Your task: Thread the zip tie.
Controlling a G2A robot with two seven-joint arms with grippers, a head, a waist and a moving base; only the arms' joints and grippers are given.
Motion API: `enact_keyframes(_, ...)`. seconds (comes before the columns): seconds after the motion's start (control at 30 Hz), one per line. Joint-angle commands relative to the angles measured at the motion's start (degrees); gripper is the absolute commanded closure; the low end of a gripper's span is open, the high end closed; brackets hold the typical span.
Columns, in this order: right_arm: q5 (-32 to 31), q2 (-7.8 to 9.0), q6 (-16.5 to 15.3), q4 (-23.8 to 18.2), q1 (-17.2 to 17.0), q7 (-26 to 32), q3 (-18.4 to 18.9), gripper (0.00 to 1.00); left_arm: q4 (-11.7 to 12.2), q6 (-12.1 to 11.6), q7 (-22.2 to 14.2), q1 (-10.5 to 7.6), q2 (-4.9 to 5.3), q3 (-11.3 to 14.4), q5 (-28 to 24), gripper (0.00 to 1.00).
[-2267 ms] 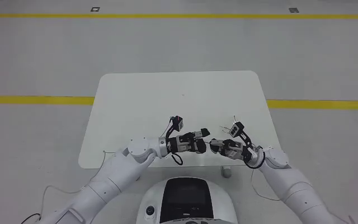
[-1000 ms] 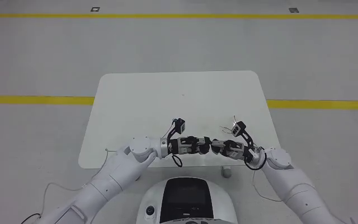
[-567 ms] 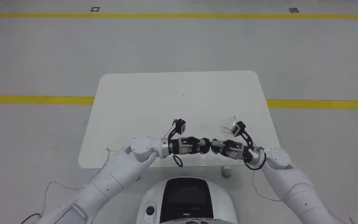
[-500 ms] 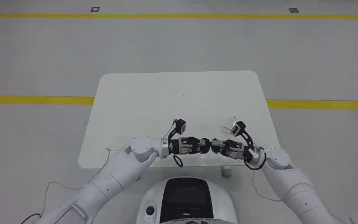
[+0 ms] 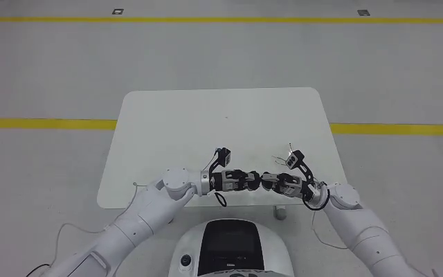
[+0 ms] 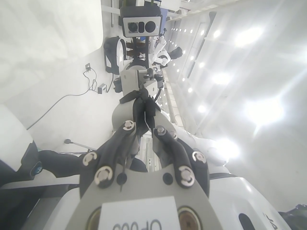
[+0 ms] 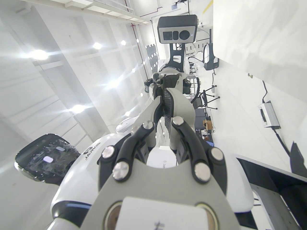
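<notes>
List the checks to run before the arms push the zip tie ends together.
1. Hold: left gripper shut on the zip tie: ok.
2. Hold: right gripper shut: ok; whether a tie end sits between its fingers: cannot tell.
3. Position: both grippers tip to tip above the near part of the table: ok.
4. Alignment: zip tie ends lined up for threading: cannot tell.
</notes>
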Motion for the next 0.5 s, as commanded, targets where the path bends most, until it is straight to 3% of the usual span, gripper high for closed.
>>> enact_keyframes(0.0, -0.1, -0.03, 0.1, 0.0, 0.0, 0.1, 0.0, 1.0, 0.0, 0.0, 0.0, -0.03, -0.03, 0.0, 0.0, 0.93)
enact_keyframes(0.4, 0.2, -0.24, 0.5, 0.5, 0.0, 0.4, 0.3, 1.0, 0.5, -0.1, -0.1, -0.36, -0.21, 0.4, 0.4, 1.0)
enact_keyframes(0.43, 0.2, -0.27, 0.6, 0.5, 0.0, 0.4, 0.3, 0.97, 0.5, -0.1, -0.1, -0.38, -0.22, 0.4, 0.5, 1.0)
enact_keyframes(0.47, 0.2, -0.29, 0.6, 0.6, 0.1, 0.4, 0.3, 0.73, 0.5, -0.2, -0.2, -0.38, -0.24, 0.4, 0.5, 1.0)
